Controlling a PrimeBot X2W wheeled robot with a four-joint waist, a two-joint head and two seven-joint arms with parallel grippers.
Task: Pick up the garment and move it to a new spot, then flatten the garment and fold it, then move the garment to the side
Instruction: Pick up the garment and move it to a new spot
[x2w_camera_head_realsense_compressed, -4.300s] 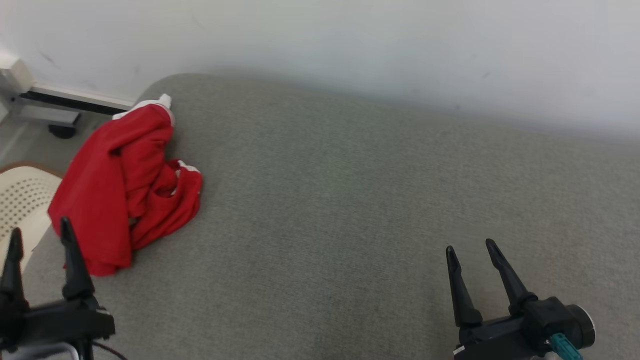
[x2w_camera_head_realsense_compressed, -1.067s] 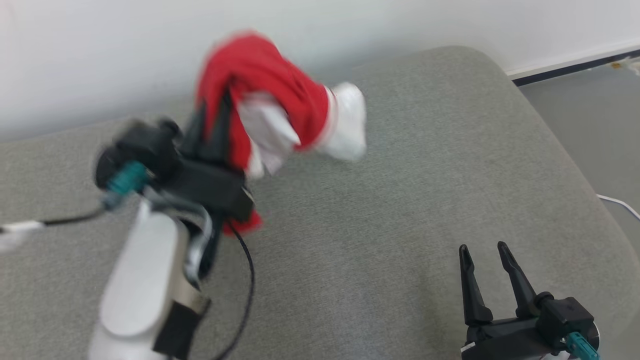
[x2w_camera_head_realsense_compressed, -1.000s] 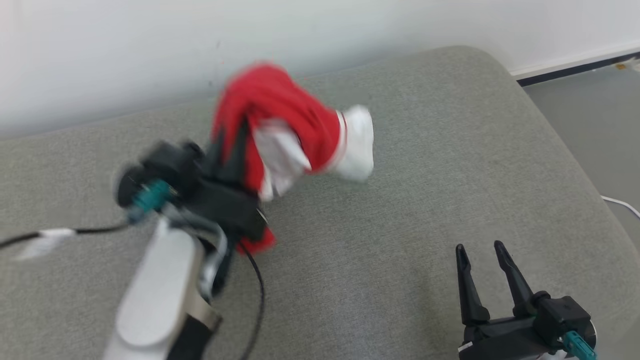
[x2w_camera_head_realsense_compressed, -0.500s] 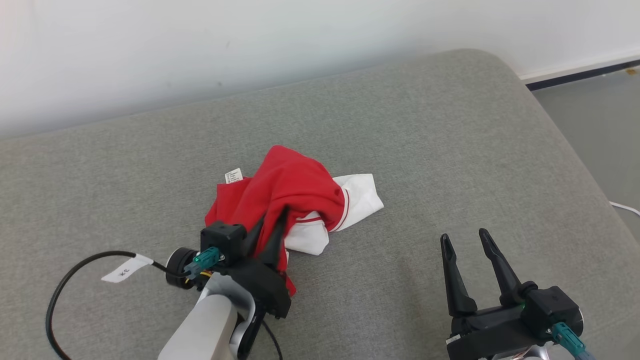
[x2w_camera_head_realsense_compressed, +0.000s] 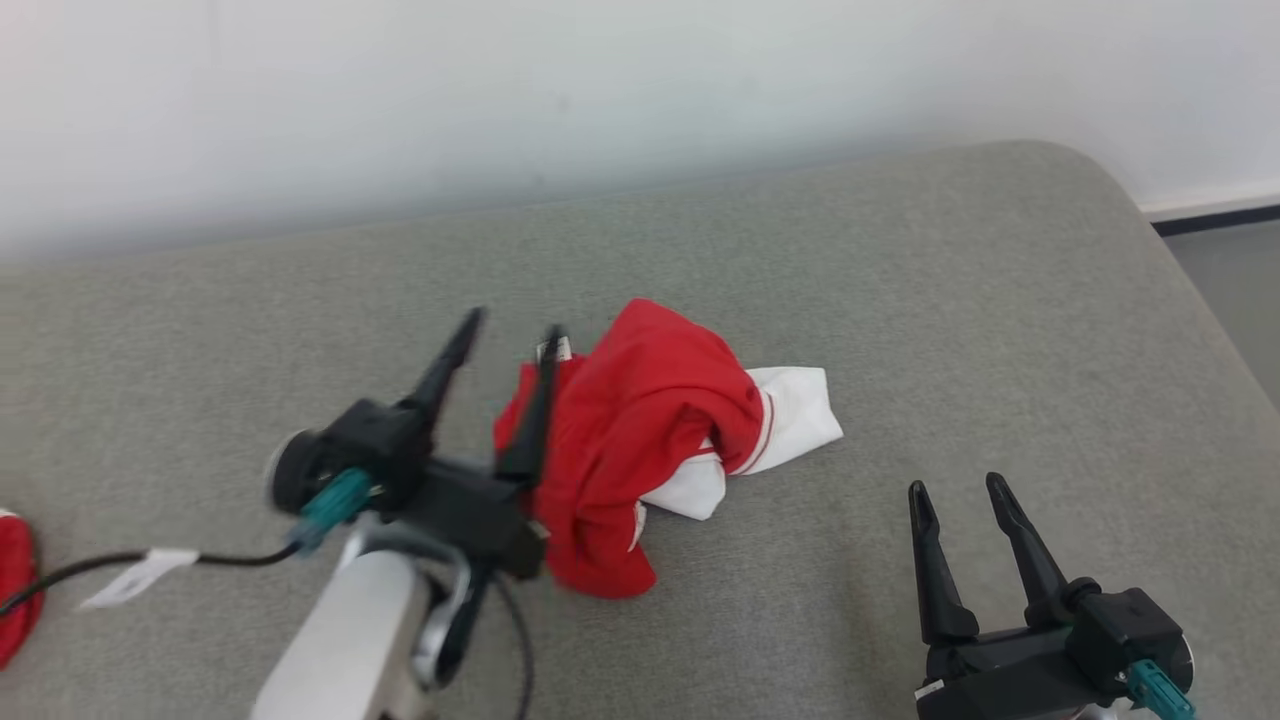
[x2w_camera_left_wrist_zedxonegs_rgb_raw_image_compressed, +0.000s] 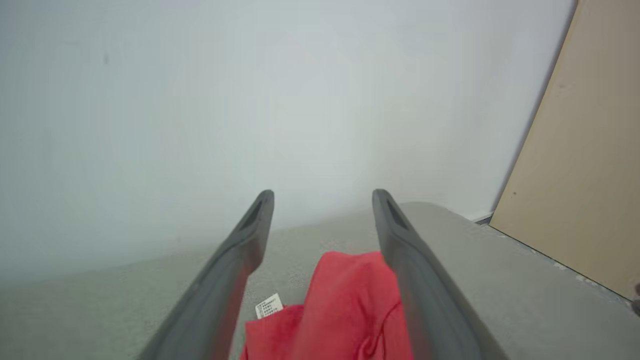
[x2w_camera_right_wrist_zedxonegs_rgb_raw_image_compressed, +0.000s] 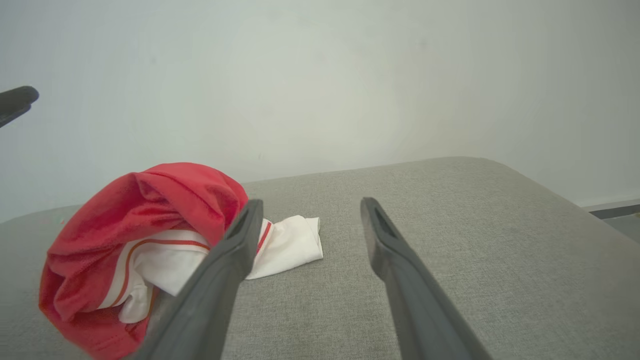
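Note:
The garment (x2w_camera_head_realsense_compressed: 640, 440), red with white red-striped parts, lies crumpled in a heap on the middle of the grey cushioned surface (x2w_camera_head_realsense_compressed: 900, 300). My left gripper (x2w_camera_head_realsense_compressed: 510, 330) is open just left of the heap, raised above it, with nothing between its fingers. In the left wrist view the garment (x2w_camera_left_wrist_zedxonegs_rgb_raw_image_compressed: 345, 310) shows low between the open fingers of the left gripper (x2w_camera_left_wrist_zedxonegs_rgb_raw_image_compressed: 322, 192), a white label beside it. My right gripper (x2w_camera_head_realsense_compressed: 955, 485) stands open at the lower right, apart from the cloth. The right wrist view has the garment (x2w_camera_right_wrist_zedxonegs_rgb_raw_image_compressed: 150, 235) at left of the right gripper (x2w_camera_right_wrist_zedxonegs_rgb_raw_image_compressed: 310, 202).
A pale wall (x2w_camera_head_realsense_compressed: 600, 90) runs behind the surface. The surface's rounded right end drops to grey floor (x2w_camera_head_realsense_compressed: 1235, 290). A black cable with a white tag (x2w_camera_head_realsense_compressed: 130, 580) trails from my left arm. Another red item (x2w_camera_head_realsense_compressed: 15, 590) sits at the left edge. A beige panel (x2w_camera_left_wrist_zedxonegs_rgb_raw_image_compressed: 585, 175) stands at right.
My left gripper carried the garment across, set it down on the surface, then opened and lifted away to the left. The head camera shifted. The right gripper stayed open.

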